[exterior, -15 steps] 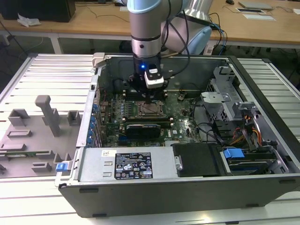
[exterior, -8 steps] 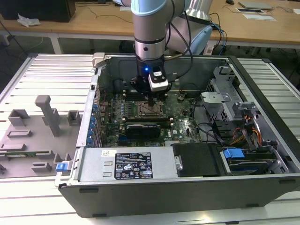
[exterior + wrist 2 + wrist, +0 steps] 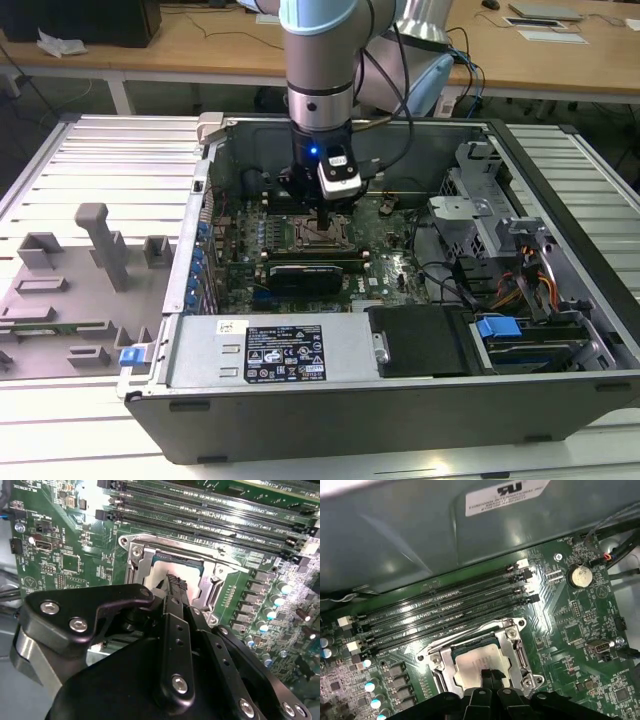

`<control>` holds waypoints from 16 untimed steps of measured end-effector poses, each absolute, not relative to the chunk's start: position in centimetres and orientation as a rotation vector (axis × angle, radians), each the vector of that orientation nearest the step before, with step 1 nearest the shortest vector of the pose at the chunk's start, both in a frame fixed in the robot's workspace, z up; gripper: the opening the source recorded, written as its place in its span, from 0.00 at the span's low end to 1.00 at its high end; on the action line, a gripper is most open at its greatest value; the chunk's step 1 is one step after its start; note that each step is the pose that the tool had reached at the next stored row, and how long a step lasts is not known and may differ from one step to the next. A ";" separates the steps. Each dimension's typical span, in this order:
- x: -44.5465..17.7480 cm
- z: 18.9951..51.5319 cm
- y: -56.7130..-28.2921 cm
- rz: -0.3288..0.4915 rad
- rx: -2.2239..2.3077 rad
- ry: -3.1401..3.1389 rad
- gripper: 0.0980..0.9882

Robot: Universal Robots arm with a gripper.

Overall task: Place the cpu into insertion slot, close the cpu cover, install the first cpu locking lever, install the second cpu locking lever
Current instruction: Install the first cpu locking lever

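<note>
End effector [image 3: 490,676] upright over cpu [image 3: 472,662]

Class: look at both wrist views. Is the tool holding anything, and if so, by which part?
It cannot be told. The tool sits low over the cpu in the insertion slot, its tips together, but a grip is not visible.

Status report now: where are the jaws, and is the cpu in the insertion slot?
Gripper down at the insertion slot, tips on the cpu. Cpu lies in the slot. Jaws' state unclear. Nothing in the way.
</note>
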State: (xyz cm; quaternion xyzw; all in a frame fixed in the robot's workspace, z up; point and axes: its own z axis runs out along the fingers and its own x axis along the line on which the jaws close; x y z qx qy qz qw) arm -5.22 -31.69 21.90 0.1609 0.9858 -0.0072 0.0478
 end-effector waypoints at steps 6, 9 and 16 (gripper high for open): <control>-5.2 23.9 -31.7 -0.022 0.491 3.006 0.01; -5.2 23.9 -31.7 -0.022 0.491 3.006 0.01; -5.2 24.0 -31.7 -0.022 0.491 3.006 0.01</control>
